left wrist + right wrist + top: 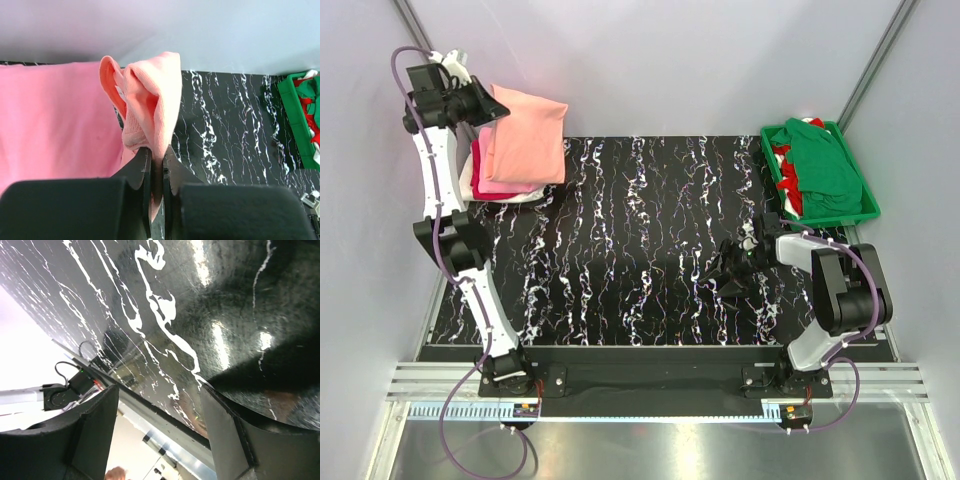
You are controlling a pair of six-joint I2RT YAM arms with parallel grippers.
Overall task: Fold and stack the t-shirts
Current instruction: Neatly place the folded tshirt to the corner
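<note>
A folded salmon-peach t-shirt point(525, 140) hangs at the table's back left corner, and my left gripper point(485, 105) is shut on its edge. In the left wrist view the left gripper point(156, 155) pinches a bunched fold of this salmon shirt point(150, 100) between its closed fingers. Beneath it lies a stack with a bright pink shirt point(490, 185) and a white shirt point(525, 197). A dark green shirt point(825, 170) and a red shirt point(785, 160) lie in the tray. My right gripper point(735, 265) hovers low over the table at the right, and its wrist view shows the right gripper point(160, 415) open and empty.
The green plastic tray point(860, 215) stands at the back right, also seen as the tray point(287, 115) in the left wrist view. The black marbled table point(640, 240) lies between stack and tray. Grey walls close in at the back and sides.
</note>
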